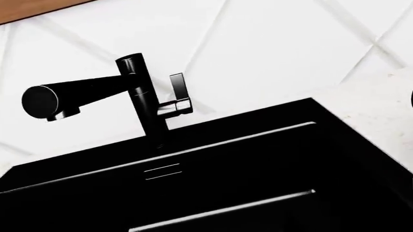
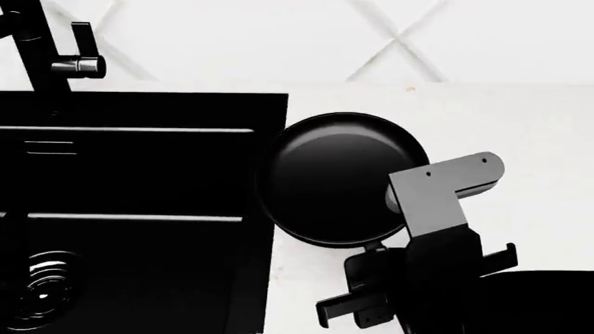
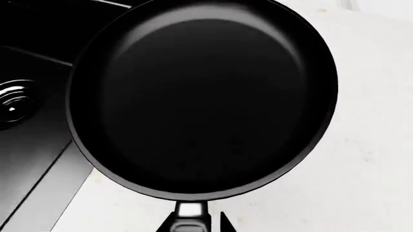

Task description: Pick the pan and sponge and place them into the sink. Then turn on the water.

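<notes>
The black pan (image 2: 339, 177) hangs beside the sink (image 2: 139, 111), its left rim overlapping the basin's right edge. In the right wrist view the pan (image 3: 200, 96) fills the frame, and its handle (image 3: 190, 215) runs back between the fingers of my right gripper (image 3: 193, 227), which is shut on it. My right arm (image 2: 436, 229) reaches in from the front. The left wrist view looks over the sink (image 1: 258, 121) at the black faucet (image 1: 139, 92). No water shows at its spout (image 1: 40, 101). The sponge and my left gripper are out of view.
The faucet lever (image 1: 177, 87) stands upright beside the faucet column (image 2: 37, 42). A round drain (image 2: 42, 289) lies in the basin, at the lower left of the head view. White counter (image 2: 519, 118) stretches right of the sink, up to a tiled wall. A dark rounded shape (image 2: 547, 299) sits at the front right.
</notes>
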